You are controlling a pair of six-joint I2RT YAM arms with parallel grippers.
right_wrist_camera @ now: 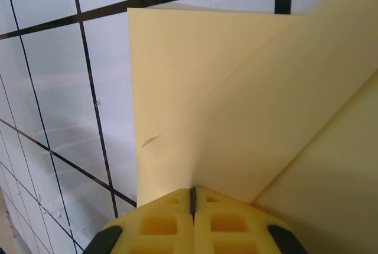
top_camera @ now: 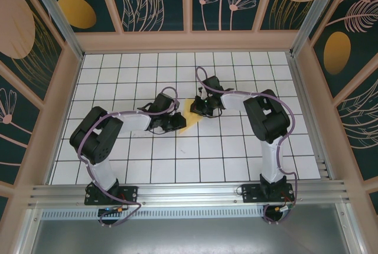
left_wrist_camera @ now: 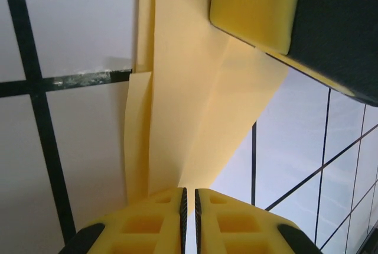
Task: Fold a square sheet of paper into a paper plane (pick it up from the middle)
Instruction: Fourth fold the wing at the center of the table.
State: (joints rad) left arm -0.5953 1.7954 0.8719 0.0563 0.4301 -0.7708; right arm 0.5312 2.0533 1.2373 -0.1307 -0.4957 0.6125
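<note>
- Nearest me, the arm bases are bolted at the near edge of the desk, a white top ruled with a black grid. Both arms reach in toward its middle.
- The left claw is not yet closed on the yellow sheet of paper. In its wrist view, the left claw shows its two yellow fingers with only a thin slit between them, and the paper narrows down into that slit.
- From that claw the sheet of paper runs away as a folded band with lengthwise creases. A narrower flap lies along its left side.
- At the band's far end in that view, I see a yellow finger of the other claw against the paper.
- The right claw sits just beyond the left one, on the sheet's far-right side, and is clamped tight on it. In its wrist view, the right claw has its fingers meeting with the paper caught at the seam.
- From there the sheet of paper fans out in overlapping layers, with a diagonal fold edge and a small nick of a crease near its left edge.
- The paper spans between the two claws over the middle of the desk. I cannot tell whether any edge touches the desk.
- Farthest off stand the dark wall panels, painted with plants.
</note>
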